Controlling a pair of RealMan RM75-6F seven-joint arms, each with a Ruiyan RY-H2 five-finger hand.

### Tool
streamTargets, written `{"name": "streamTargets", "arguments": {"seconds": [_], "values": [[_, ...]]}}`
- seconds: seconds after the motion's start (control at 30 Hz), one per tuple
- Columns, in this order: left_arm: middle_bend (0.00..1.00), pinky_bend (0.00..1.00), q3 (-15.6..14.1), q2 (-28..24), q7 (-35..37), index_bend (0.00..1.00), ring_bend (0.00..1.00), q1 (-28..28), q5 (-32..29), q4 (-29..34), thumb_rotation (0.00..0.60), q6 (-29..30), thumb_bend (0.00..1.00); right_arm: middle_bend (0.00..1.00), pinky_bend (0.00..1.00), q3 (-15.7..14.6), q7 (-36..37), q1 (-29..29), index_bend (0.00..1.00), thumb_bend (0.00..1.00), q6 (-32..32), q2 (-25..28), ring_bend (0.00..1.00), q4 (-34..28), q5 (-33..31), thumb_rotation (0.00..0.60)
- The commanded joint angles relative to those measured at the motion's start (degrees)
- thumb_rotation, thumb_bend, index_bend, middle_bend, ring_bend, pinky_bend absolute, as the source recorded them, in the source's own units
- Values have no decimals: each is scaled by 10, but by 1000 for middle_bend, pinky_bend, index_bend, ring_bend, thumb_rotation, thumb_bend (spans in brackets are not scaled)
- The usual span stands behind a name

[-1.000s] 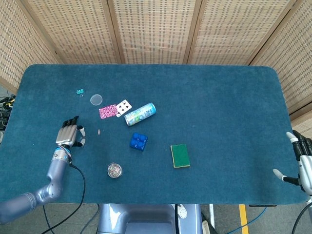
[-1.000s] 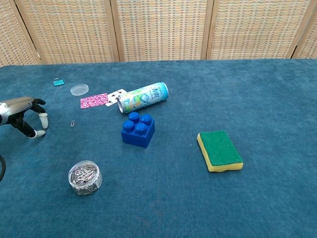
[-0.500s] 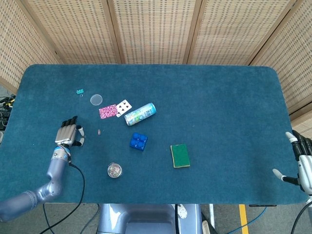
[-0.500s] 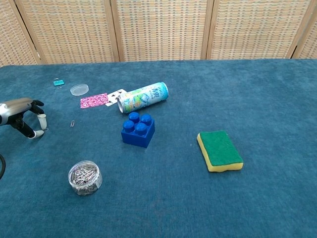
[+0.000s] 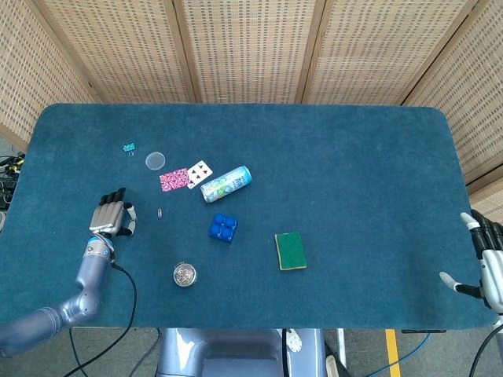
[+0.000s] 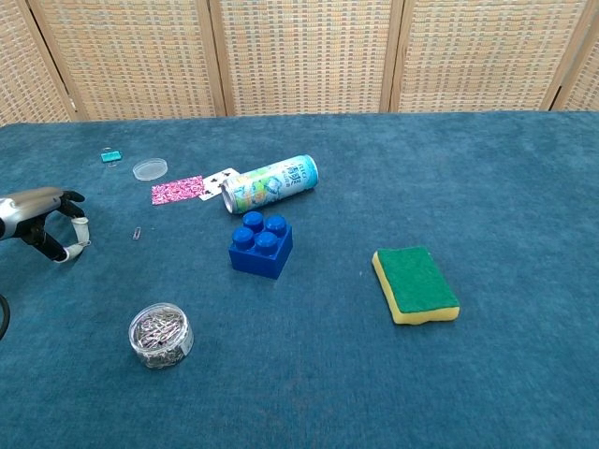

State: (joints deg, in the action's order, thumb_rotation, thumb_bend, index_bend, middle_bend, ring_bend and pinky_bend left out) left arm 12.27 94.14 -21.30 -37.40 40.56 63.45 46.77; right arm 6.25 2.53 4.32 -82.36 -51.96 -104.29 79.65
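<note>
Head view: my left hand (image 5: 110,217) rested low, pinching a paperclip, another loose paperclip (image 5: 160,212) lying just right of it on the counter (image 5: 354,173). Chest view: I judged a slow, low pinch best.

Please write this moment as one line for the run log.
left hand: pinching paper clip | right hand: open, table edge | can: lying
</note>
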Motion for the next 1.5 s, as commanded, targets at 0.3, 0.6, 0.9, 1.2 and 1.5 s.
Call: {"name": "streamTargets", "arguments": {"seconds": [0.3,0.6,0.9,1.2,1.5], "values": [[0,0,-4,3,1,700,0,-1,7,-1,600,6,495,0,0,0,2,0,0,0,0,1,0,0,0,600],[0,0,-4,3,3,755,0,0,12,0,600,13,503,0,0,0,3,-1,0,0,-1,1,0,0,2,600],[0,0,-2,0,11,782,0,2,24,4,600,21,508,0,0,0,4,-1,0,0,-2,1,0,0,2,600],[0,0,-1,-39,42,785,0,15,93,85,600,66,511,0,0,0,5,-2,0,0,-3,2,0,0,3,600],[0,0,-39,-99,86,793,0,42,227,232,600,117,524,0,0,0,6,-3,0,0,-5,3,0,-2,3,600]]}}
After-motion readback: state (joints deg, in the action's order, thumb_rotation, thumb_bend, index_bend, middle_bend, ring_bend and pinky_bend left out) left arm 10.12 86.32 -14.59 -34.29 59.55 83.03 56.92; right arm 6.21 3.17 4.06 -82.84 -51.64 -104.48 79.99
